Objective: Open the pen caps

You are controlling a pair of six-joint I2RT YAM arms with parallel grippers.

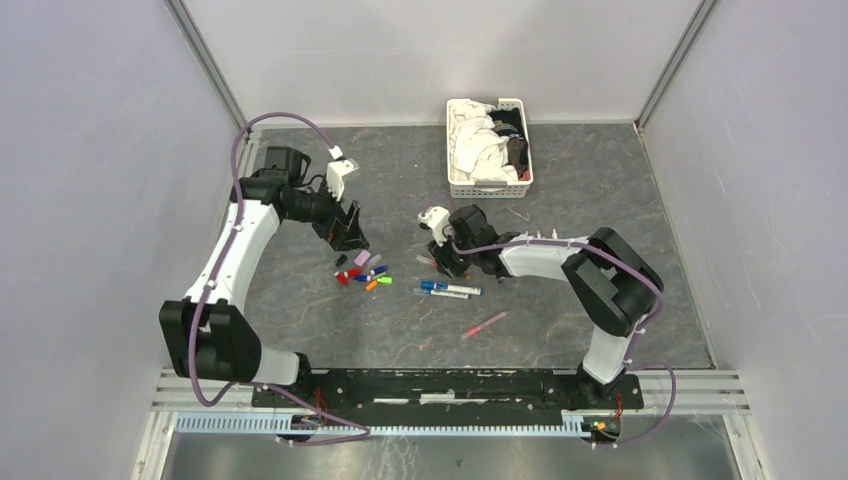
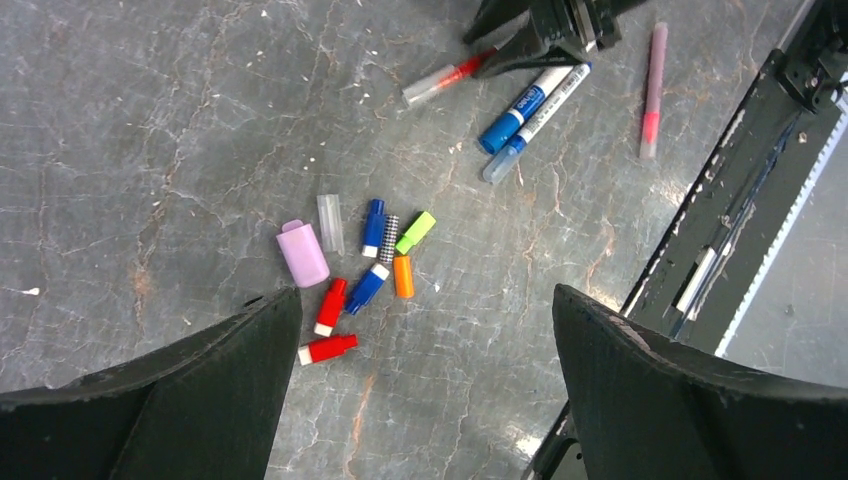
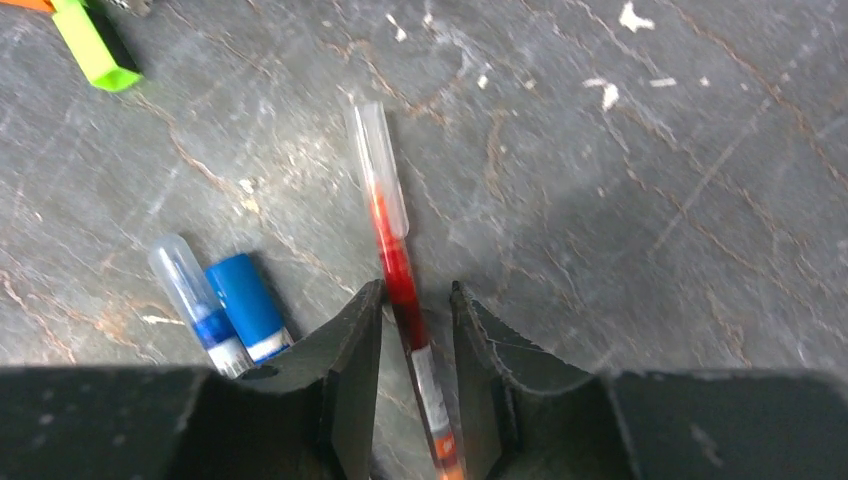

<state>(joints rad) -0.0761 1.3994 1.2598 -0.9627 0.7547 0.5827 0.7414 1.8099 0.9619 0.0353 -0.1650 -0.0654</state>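
A loose pile of pen caps (image 2: 367, 286), red, blue, orange, green, lilac and clear, lies on the grey table (image 1: 300, 300). My left gripper (image 2: 425, 300) hangs open well above the table, behind the pile, holding nothing. A thin red pen (image 3: 395, 255) with a clear cap (image 3: 380, 160) lies flat on the table. My right gripper (image 3: 417, 290) is low over it, its fingers close on either side of the barrel with small gaps showing. Two blue pens (image 3: 245, 300) lie side by side just in front of that gripper, still capped.
A pink pen (image 1: 486, 323) lies alone towards the near right. A white slatted basket (image 1: 488, 146) of cloths stands at the back. The black base rail (image 2: 720, 200) runs along the near edge. A green cap (image 3: 95, 45) lies left of the blue pens.
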